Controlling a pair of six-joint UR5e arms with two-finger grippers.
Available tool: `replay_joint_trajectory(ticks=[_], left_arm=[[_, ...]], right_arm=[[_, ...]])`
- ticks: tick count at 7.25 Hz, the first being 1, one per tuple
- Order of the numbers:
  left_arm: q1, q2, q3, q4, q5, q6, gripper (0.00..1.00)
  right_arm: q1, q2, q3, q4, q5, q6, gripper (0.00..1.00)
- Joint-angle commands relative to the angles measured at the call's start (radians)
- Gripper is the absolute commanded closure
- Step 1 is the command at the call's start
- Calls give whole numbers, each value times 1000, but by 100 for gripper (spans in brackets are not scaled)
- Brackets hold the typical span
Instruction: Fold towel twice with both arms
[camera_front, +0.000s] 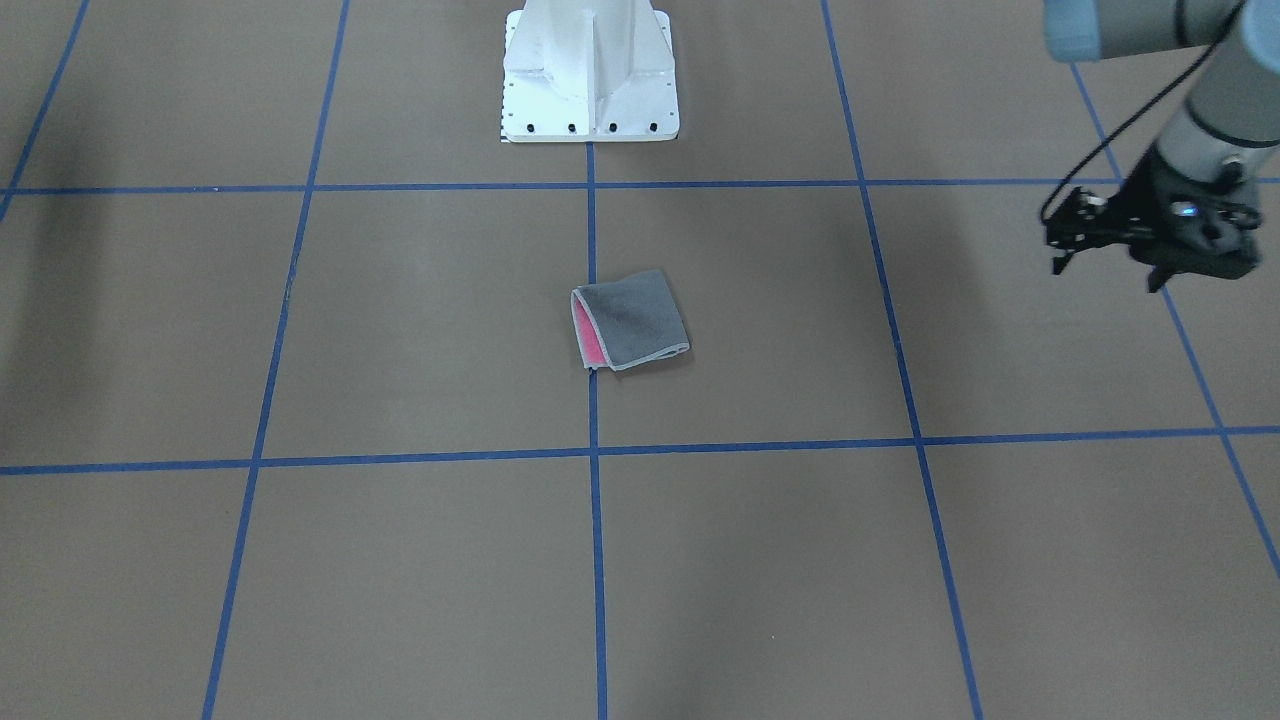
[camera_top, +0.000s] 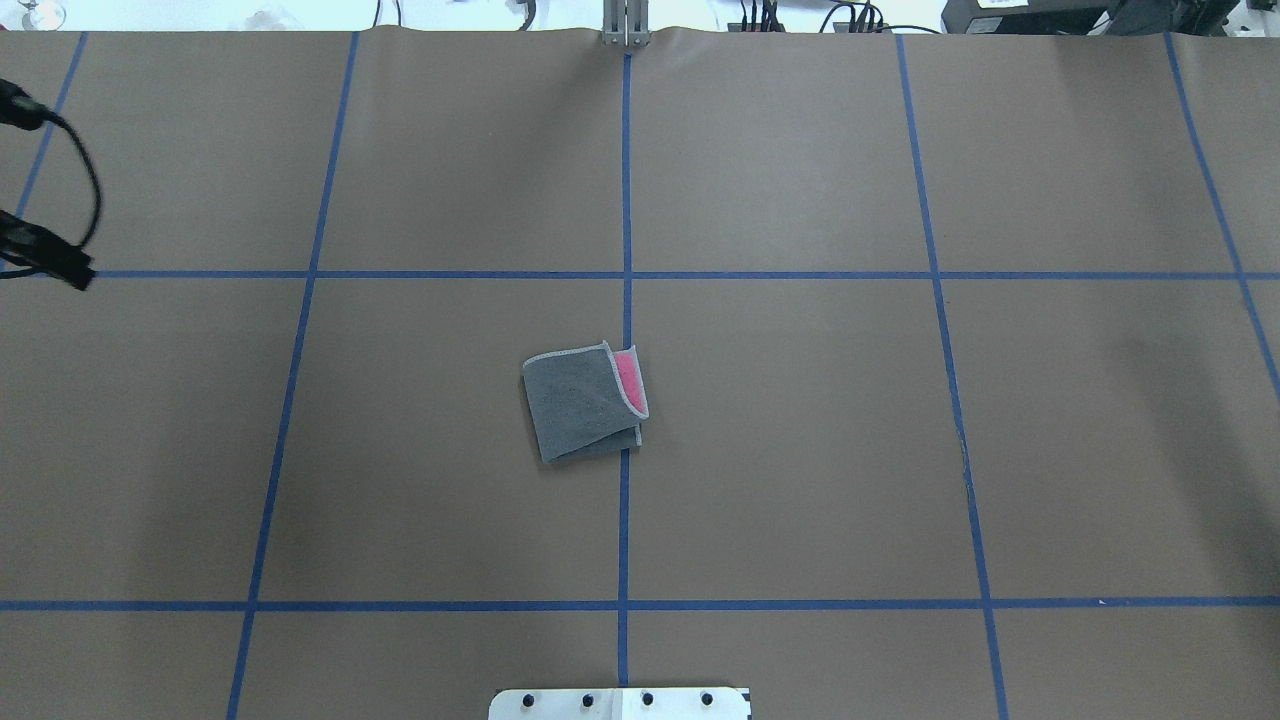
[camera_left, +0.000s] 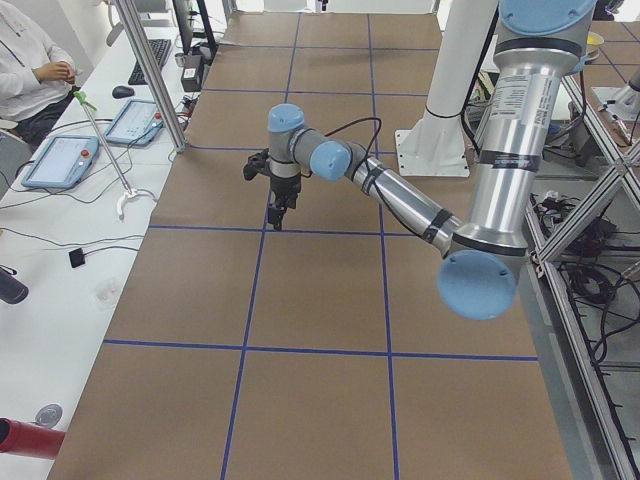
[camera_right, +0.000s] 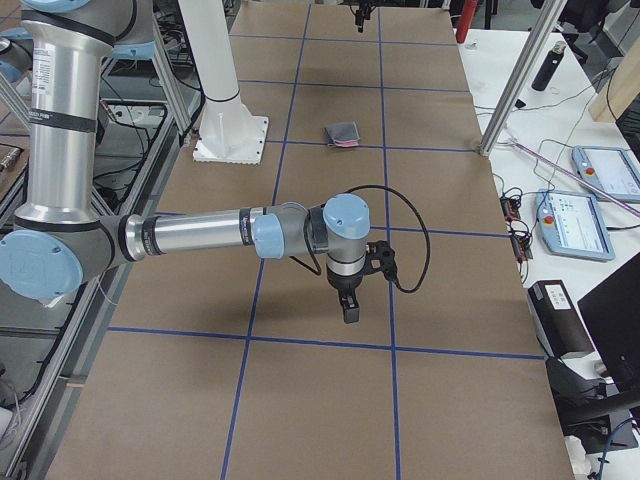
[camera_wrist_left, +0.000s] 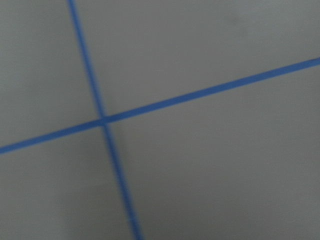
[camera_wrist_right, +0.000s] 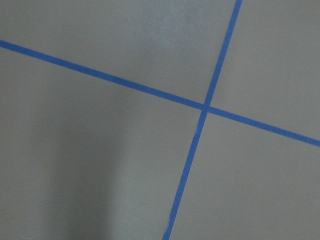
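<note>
The towel (camera_front: 635, 318) lies folded into a small square at the table's middle, dark grey side up, with a pink strip showing along one open edge. It also shows in the overhead view (camera_top: 580, 405) and in the right side view (camera_right: 342, 135). No gripper touches it. My left gripper (camera_front: 1158, 282) hangs above the table far off to my left, empty, its fingers open; it also shows at the overhead view's left edge (camera_top: 78, 275) and in the left side view (camera_left: 276, 218). My right gripper (camera_right: 348, 312) hangs far off to my right; it is open and empty.
The white bolted pedestal (camera_front: 590, 90) stands at the robot's side of the table. Blue tape lines (camera_top: 625, 275) divide the brown table surface. Both wrist views show only table and tape. An operator's desk with tablets (camera_left: 60, 160) runs along the far side.
</note>
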Motion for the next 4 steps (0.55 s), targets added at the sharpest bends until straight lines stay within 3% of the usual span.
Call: replay_joint_trajectory(ticks=[1, 3, 4], left_arm=[[-191, 158, 12, -6, -57, 167, 0], [-308, 264, 6, -12, -58, 192, 0], [-338, 279, 7, -11, -58, 304, 0]], right_arm=[[7, -3, 7, 0, 13, 125, 0], [6, 5, 5, 7, 15, 138, 0], [6, 5, 5, 9, 15, 138, 0]])
